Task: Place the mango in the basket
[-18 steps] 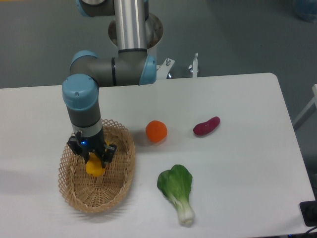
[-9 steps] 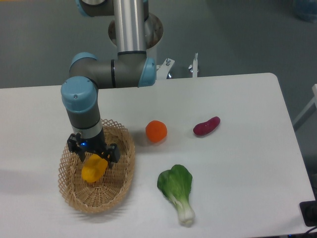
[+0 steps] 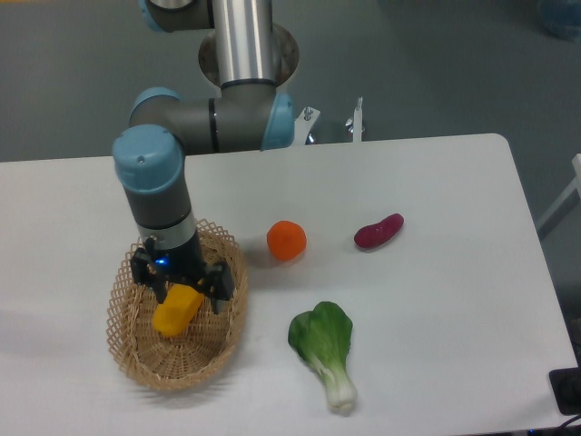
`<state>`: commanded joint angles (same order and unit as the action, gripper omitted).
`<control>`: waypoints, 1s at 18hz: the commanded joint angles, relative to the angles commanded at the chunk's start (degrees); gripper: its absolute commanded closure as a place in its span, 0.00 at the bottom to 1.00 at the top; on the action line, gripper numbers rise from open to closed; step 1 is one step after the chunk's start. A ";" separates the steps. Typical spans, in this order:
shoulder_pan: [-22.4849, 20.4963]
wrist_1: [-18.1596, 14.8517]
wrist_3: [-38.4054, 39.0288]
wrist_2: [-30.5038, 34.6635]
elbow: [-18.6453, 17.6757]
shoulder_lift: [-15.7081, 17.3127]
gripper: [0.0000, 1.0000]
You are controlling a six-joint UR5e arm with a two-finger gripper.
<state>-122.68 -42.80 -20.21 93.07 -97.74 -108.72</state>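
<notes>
mango (image 3: pixel 176 310) in basket (image 3: pixel 136 363) | long axis tilted, upper end toward right | end effector (image 3: pixel 179 289) spread, released above it

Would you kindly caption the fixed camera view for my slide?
UR5e claw open above the mango lying in the wicker basket.

We see a basket (image 3: pixel 136 363) of rough, light tan woven wicker, a smooth, matt yellow-orange mango (image 3: pixel 176 310), and a smooth white table (image 3: pixel 436 345) with a matt finish.
</notes>
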 joint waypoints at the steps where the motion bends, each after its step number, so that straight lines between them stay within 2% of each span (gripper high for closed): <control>1: -1.23 0.00 -1.13 0.18 0.09 0.09 0.00; 5: -5.89 -0.35 -10.62 0.45 -0.26 2.28 0.00; 11: -12.04 -0.09 -11.68 -0.17 0.00 4.22 0.00; 15: -16.34 -0.44 -20.10 0.09 0.53 5.53 0.00; 16: -17.40 -0.96 -22.56 0.09 0.27 6.41 0.00; 18: -19.25 -4.20 -28.36 0.09 0.18 7.64 0.00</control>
<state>-141.94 -47.00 -48.57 93.16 -97.56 -101.08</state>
